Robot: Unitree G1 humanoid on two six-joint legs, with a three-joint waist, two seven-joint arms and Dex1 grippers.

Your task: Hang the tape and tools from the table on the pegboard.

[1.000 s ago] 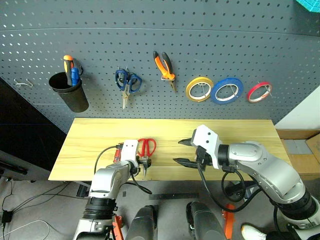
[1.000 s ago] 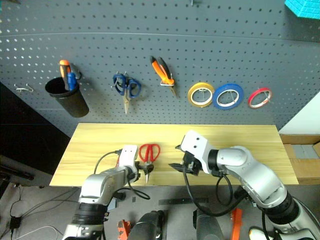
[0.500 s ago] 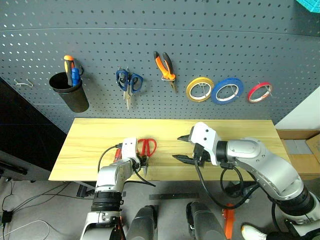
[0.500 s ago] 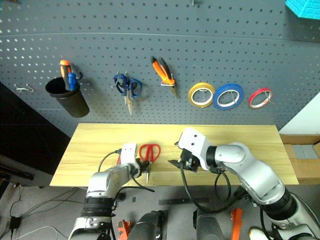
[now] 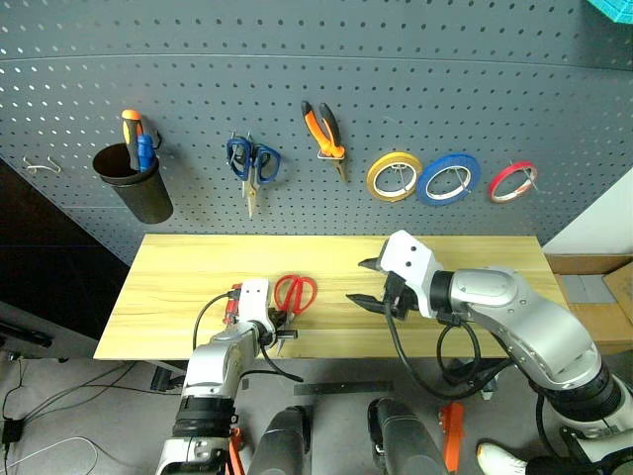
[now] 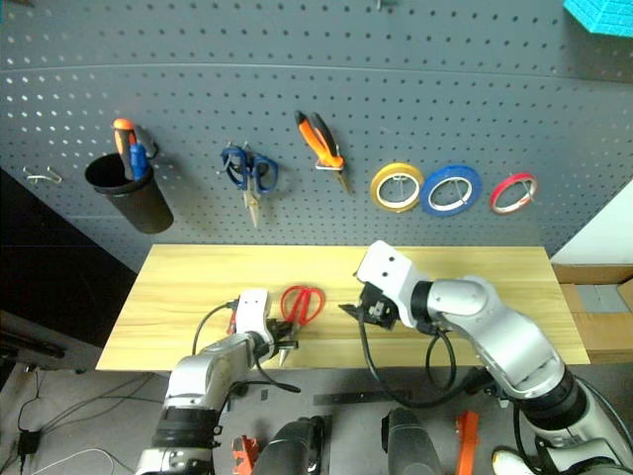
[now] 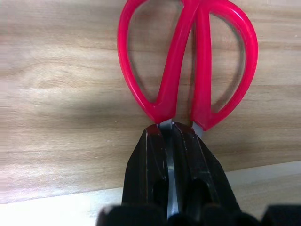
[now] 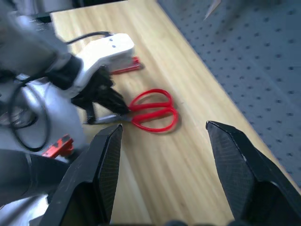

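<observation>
Red-handled scissors (image 5: pixel 295 293) are lying on your table (image 5: pixel 178 267), your left hand (image 7: pixel 175 141) pinching their blades, while your right hand (image 5: pixel 368 282) is hovering spread nearby

Three tape rolls (image 5: pixel 449 179), two scissors (image 5: pixel 294 293), one pliers (image 5: pixel 324 134).

Table (image 5: pixel 465 259): I see light yellow wood with visible grain.
Scissors (image 5: pixel 295 294): red handles lie flat near my front edge.
Screwdriver (image 8: pixel 123 70): red, resting on the wood beside them.
</observation>
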